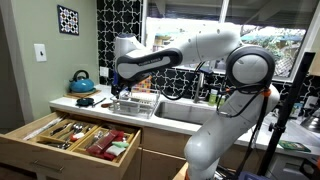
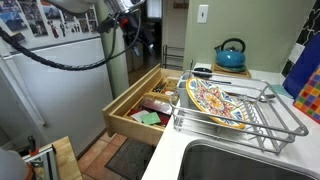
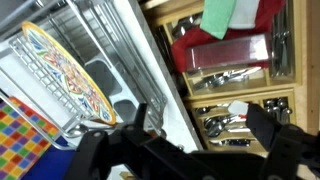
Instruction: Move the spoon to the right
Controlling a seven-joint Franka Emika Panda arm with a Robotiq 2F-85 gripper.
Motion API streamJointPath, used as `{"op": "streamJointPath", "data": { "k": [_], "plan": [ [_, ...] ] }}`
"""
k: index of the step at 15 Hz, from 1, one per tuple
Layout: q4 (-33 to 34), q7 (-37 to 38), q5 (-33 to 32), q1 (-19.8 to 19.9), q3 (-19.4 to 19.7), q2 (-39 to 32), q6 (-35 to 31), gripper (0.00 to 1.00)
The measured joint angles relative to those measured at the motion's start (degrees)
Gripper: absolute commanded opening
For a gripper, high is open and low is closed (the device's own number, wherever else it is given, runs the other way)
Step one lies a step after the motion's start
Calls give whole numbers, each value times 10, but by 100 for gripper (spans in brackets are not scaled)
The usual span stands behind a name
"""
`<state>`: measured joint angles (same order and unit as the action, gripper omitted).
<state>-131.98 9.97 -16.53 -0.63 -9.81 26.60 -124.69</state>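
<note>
Spoons (image 3: 212, 124) lie among other cutlery in a compartment of the open wooden drawer (image 3: 285, 95); I cannot tell which one the task's spoon is. The drawer shows in both exterior views (image 1: 40, 150) (image 2: 125, 105). My gripper (image 3: 200, 128) hangs high above the drawer and the counter edge, open, with nothing between its dark fingers (image 3: 268, 125). In an exterior view the gripper (image 1: 121, 88) hovers over the dish rack (image 1: 135, 104), well above the drawer. The other exterior view catches only the gripper (image 2: 126, 14) at the top edge.
A colourful plate (image 2: 212, 100) (image 3: 60, 68) stands in the wire dish rack (image 2: 285, 125) beside the sink (image 2: 235, 165). A teal kettle (image 1: 82, 80) (image 2: 230, 54) sits at the back. Red and green cloths (image 3: 235, 14) and a clear cutlery tray (image 3: 230, 53) fill other drawer compartments.
</note>
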Motion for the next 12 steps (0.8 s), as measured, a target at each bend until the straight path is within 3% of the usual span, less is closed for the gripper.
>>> {"op": "streamJointPath", "data": {
  "k": [2,12],
  "plan": [
    [3,1,-5,6,2,-18,-31,100],
    [20,-2,-5,12,18,-48,-48,100]
  ]
}}
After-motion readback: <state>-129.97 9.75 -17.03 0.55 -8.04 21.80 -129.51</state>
